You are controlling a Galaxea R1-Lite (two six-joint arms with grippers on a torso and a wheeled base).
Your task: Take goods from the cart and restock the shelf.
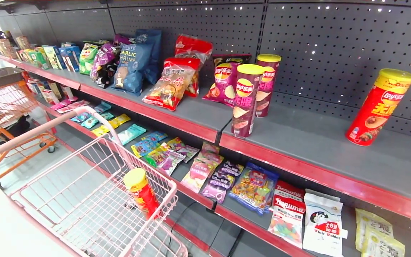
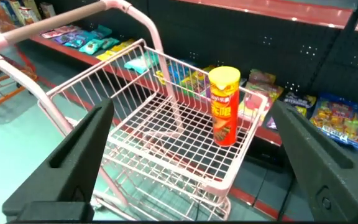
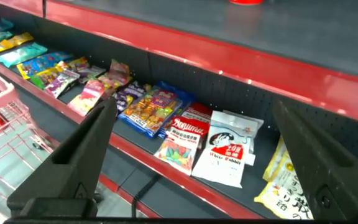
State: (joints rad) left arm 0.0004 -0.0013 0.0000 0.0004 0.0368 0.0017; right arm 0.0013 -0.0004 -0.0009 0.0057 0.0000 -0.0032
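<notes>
Pegboard-backed grey shelf [image 1: 298,142] | pink wire cart [image 1: 30,135] holds cylindrical red can [image 1: 142,192] | left gripper [image 2: 191,109], right gripper [image 3: 194,106]: jaws spread, empty

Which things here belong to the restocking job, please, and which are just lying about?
Job: carted can; pink cart; upper shelf; shelved red can.
Lying about: orange cart; purple cans; chip bags; sweets below.

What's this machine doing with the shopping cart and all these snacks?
A two-armed robot is restocking a shelf. One red chip can stands upright in the pink cart, not yet picked up. The left gripper, open, faces the cart; the right gripper, open, faces the lower shelf. A second red can stands on the upper shelf.
</notes>
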